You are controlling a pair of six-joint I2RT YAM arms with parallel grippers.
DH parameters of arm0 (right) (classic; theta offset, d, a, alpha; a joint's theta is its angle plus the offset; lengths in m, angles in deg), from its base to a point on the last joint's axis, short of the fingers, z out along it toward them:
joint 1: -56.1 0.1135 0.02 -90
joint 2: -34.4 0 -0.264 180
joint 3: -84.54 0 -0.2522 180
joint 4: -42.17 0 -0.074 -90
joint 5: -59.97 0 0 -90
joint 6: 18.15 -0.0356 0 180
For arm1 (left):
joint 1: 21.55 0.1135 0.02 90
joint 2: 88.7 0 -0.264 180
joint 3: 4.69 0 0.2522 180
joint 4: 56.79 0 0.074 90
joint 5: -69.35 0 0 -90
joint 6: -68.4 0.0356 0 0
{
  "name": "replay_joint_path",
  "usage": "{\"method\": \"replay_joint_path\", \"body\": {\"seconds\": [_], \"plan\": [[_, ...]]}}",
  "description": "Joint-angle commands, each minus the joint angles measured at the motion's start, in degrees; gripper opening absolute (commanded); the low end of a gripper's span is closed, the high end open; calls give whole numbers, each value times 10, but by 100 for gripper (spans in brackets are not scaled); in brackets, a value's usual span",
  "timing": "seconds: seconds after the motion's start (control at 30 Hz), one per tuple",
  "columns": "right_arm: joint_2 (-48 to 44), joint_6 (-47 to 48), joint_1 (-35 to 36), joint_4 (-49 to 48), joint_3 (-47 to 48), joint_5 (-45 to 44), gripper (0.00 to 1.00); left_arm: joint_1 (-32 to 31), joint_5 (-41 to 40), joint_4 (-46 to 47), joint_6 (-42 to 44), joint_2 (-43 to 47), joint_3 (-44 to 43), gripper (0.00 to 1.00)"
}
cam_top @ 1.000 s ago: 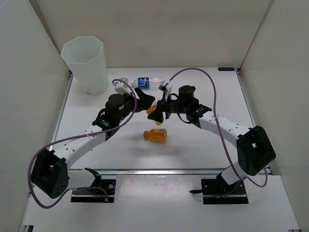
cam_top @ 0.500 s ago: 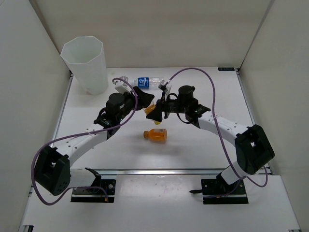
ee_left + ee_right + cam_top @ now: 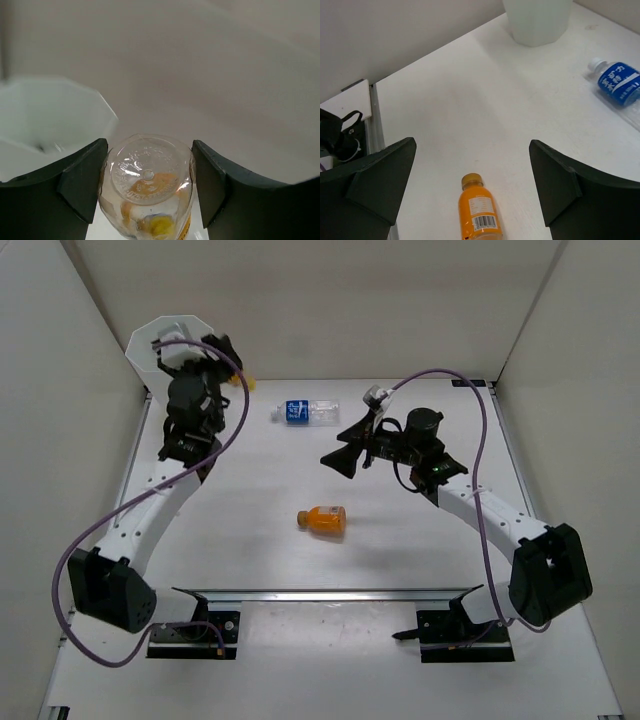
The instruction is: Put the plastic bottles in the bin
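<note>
Left claw (image 3: 148, 172) pinches the yellow-capped clear bottle (image 3: 147, 187); the bin (image 3: 55, 115) stands open just left of it. Right claw (image 3: 472, 145) is spread above the surface (image 3: 445, 100), the orange-filled bottle (image 3: 479, 215) lying below it, the blue-labelled bottle (image 3: 617, 82) to its right.

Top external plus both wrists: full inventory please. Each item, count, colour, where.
translucent white faceted plastic bin: 1, white, far-left corner of the table
clear plastic bottle with blue label: 1, clear and blue, on its side, far centre
orange-filled plastic bottle: 1, orange, on its side, table centre
clear plastic bottle with yellow cap: 1, clear and yellow, clamped in the left gripper beside the bin's rim, not inside
white table: 1, white, under everything
purple cables: 2, purple, one looping along each arm
left gripper: 1, black, raised at the bin, shut on the yellow-cap bottle
right gripper: 1, black, open and empty, above the table right of centre
</note>
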Motion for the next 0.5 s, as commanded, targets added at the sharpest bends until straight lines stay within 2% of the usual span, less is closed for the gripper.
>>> {"method": "replay_joint_path", "body": {"seconds": [0.0,0.07,0.2,0.3,0.4,0.47], "plan": [[-24,36,-13,6,-12,-22,94,43,-196,151,196,-78,-93,25],[-15,39,-28,22,-4,-16,93,71,-213,156,218,-156,-167,24],[7,20,-61,29,4,11,92,97,-238,239,279,-248,-259,23],[22,28,-79,51,14,14,91,109,-238,288,286,-295,-307,21],[35,33,-91,69,22,14,92,134,-245,292,260,-342,-374,21],[45,34,-100,74,20,15,91,139,-218,276,247,-359,-412,20]]}}
